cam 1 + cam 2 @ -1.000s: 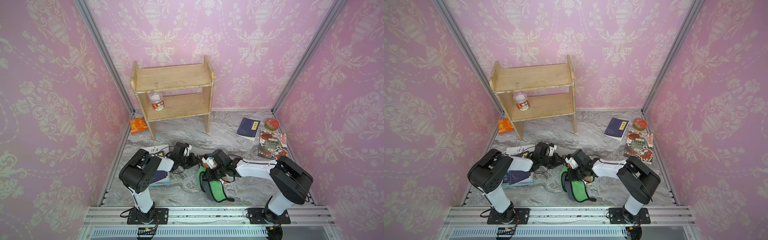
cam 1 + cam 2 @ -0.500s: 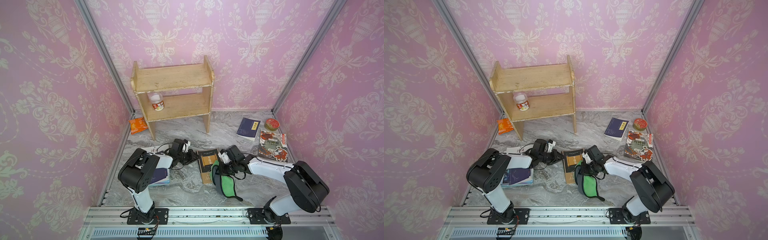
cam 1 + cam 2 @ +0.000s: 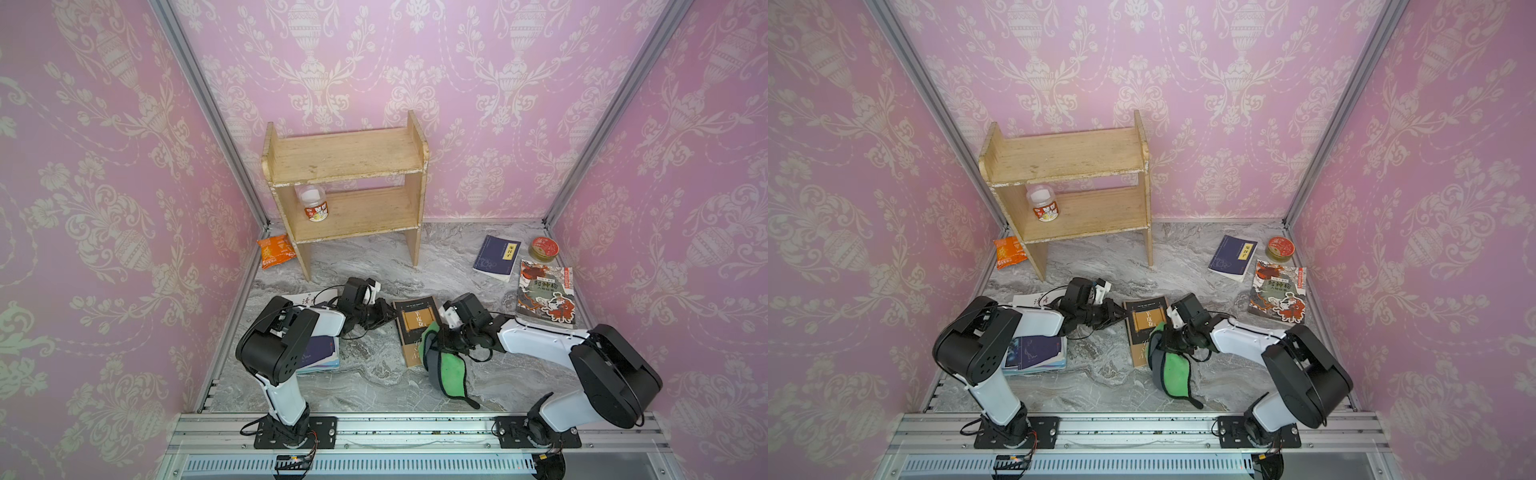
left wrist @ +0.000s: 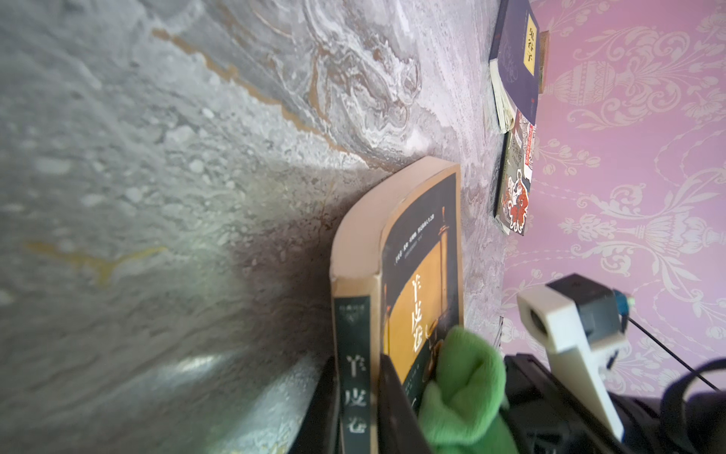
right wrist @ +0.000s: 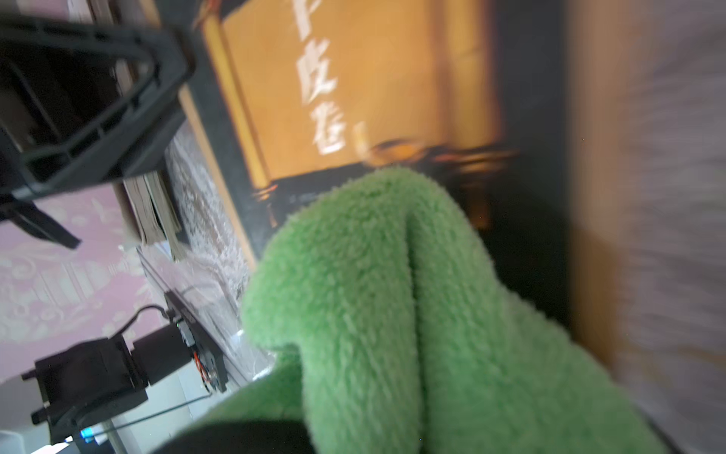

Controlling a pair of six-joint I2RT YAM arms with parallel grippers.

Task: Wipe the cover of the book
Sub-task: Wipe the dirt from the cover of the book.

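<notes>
Plainly, the book (image 3: 417, 321) touched by the green cloth (image 3: 451, 370) reads 羊皮卷.

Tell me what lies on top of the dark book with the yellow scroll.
A green cloth covers the near right corner of the book; the cover beneath is hidden.

In a top view, a dark book (image 3: 415, 322) with a gold scroll cover is seen lying flat on the marble tabletop (image 3: 374, 266), in its front half. The book's left edge is met by the left gripper (image 3: 390, 314). A green cloth (image 3: 448, 368) is clamped by the right gripper (image 3: 437, 338) and laid over the book's right front part, trailing toward the front edge. A wooden shelf (image 3: 345, 158) holding a jar (image 3: 312, 203) is set at the back edge. A navy book (image 3: 496, 257), a red tin (image 3: 543, 248) and an illustrated book (image 3: 546, 296) are gathered along the right edge.
</notes>
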